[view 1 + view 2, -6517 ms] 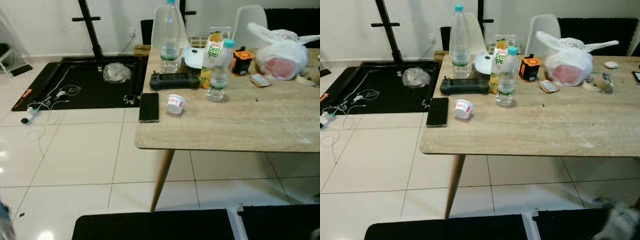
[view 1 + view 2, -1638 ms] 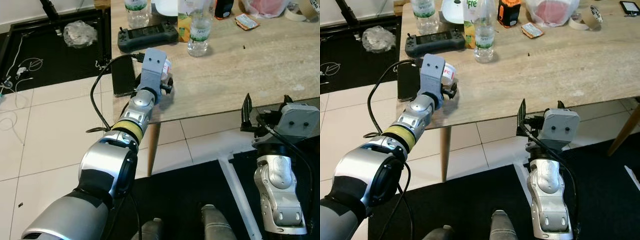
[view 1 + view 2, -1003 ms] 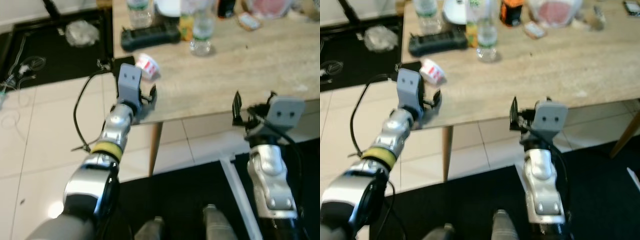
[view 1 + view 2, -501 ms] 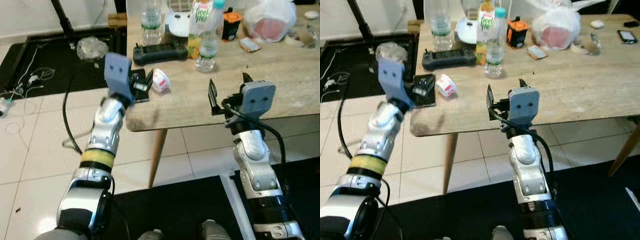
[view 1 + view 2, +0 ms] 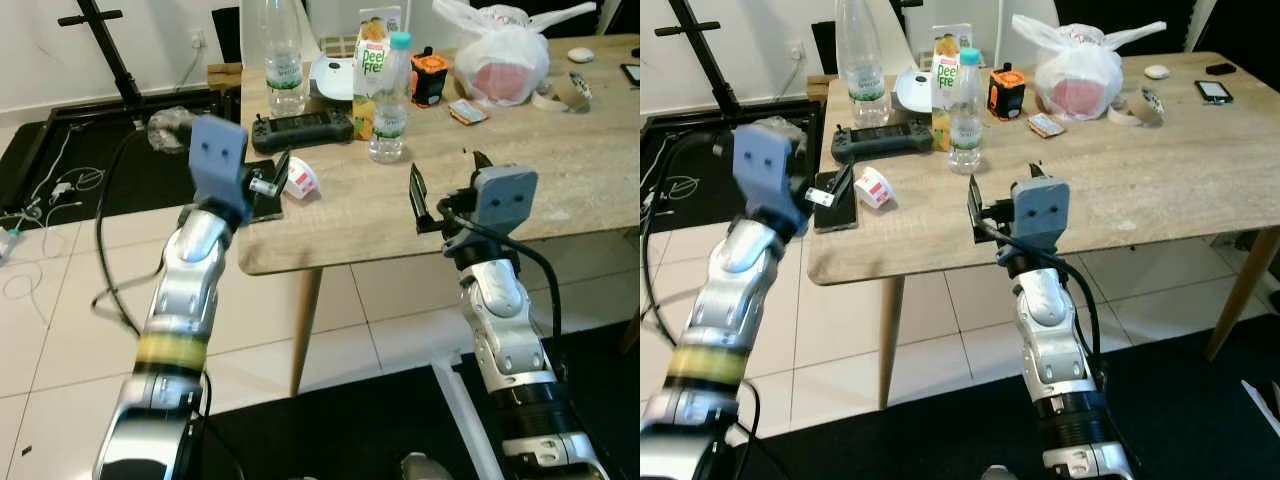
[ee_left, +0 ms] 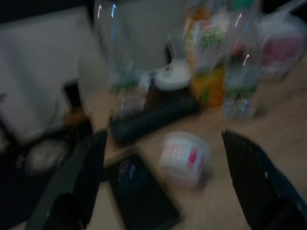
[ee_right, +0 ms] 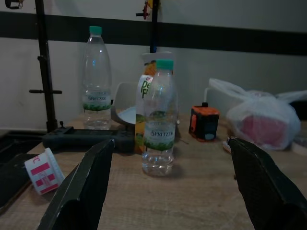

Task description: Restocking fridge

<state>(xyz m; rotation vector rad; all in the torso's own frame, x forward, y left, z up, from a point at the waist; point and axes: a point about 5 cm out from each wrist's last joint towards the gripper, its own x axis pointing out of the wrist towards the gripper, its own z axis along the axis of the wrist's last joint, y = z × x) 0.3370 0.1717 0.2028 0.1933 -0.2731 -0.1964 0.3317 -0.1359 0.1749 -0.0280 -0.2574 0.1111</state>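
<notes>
Right gripper (image 5: pixel 445 192): raised over the near table edge at about 4 o'clock in the left eye view, its two black fingers spread wide, holding nothing
Left gripper (image 5: pixel 268 185): lifted at the table's left corner, about 10 o'clock, fingers parted with nothing between them, tips just beside the small cup
Table (image 5: pixel 560 160): light wood top on slanted wooden legs, over pale floor tiles
Phone (image 5: pixel 827 187): black, flat at the table's left edge, partly behind the left gripper
Small cup (image 5: pixel 301 178): white with red print, tipped on its side, between the phone and the small bottle
Small water bottle (image 5: pixel 388 100): upright, green cap, toward 12 o'clock from the right gripper and well apart from it; centred between that gripper's fingers in the right wrist view
Juice carton (image 5: pixel 371 70): upright, touching or just behind the small bottle
Black controller (image 5: pixel 301 128): lying flat, left of the carton
Tall water bottle (image 5: pixel 282 50): upright behind the controller, near 11 o'clock
Orange-and-black box (image 5: pixel 431 78): right of the carton
White plastic bag (image 5: pixel 505 64): knotted, something pink inside, near 1 o'clock
Tape roll (image 5: pixel 1126 115): far right, beside the bag
</notes>
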